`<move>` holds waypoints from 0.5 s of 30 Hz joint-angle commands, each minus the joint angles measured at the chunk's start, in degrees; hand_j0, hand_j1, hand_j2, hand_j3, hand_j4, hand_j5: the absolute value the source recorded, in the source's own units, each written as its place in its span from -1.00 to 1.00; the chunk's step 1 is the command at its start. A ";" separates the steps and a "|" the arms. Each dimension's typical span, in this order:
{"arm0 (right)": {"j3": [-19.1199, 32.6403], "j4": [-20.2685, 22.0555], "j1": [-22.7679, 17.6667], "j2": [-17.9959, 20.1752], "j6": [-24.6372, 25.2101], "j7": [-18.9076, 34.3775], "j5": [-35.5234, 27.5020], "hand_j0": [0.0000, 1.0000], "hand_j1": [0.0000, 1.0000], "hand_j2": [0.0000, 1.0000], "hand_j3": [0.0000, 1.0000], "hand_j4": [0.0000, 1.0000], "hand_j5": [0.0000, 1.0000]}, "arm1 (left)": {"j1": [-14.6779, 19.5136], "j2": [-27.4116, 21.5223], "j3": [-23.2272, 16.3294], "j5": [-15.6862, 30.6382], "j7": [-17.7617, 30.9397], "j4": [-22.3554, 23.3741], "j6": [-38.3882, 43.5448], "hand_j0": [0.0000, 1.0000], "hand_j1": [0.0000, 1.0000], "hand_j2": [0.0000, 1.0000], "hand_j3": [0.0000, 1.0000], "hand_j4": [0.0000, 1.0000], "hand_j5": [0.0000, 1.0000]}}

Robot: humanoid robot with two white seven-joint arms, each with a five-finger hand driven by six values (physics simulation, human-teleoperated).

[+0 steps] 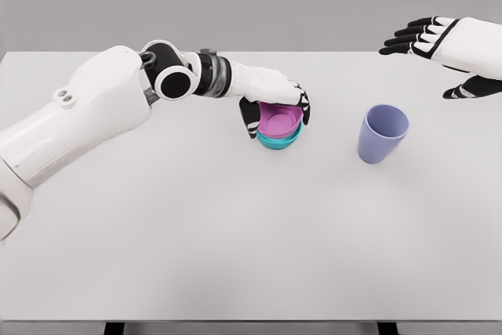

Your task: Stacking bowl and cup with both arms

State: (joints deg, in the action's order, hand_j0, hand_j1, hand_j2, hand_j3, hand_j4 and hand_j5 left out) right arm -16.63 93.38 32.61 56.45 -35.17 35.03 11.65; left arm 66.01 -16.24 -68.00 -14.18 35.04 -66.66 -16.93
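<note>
White flat desk (235, 233), plain grey wall behind. Small magenta plastic bowl (279, 119) nested inside a teal plastic bowl (278, 142), the pair standing near the desk's centre, slightly toward the far side. Left hand (276, 100), white with black fingers, curled over the magenta bowl's rim, gripping it. Lavender plastic cup (382, 133), upright, well apart to the right of the bowls. Right hand (439, 49), fingers spread and holding nothing, raised above the far right corner.
</note>
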 commanded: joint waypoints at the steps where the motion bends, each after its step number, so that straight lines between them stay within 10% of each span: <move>1: 0.02 -0.04 0.00 0.06 0.17 -0.03 -0.31 1.00 1.00 1.00 1.00 1.00 1.00 | -0.09 0.06 0.06 0.12 -0.04 0.39 0.05 0.40 0.40 0.40 0.40 0.40 0.40; 12: 0.02 -0.04 0.00 0.06 0.17 -0.03 -0.31 1.00 1.00 1.00 1.00 1.00 1.00 | -0.35 0.15 0.15 0.21 -0.04 0.92 0.05 0.43 0.43 0.43 0.43 0.43 0.43; 15: 0.02 -0.04 0.00 0.06 0.17 -0.03 -0.31 1.00 1.00 1.00 1.00 1.00 1.00 | -0.35 0.15 0.15 0.03 -0.04 0.92 0.05 0.87 0.87 0.87 0.87 0.87 0.87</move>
State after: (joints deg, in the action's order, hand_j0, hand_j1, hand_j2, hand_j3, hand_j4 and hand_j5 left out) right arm -16.63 93.36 32.61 56.45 -35.17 35.03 11.64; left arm 65.65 -16.09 -67.92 -14.21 35.03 -65.75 -16.93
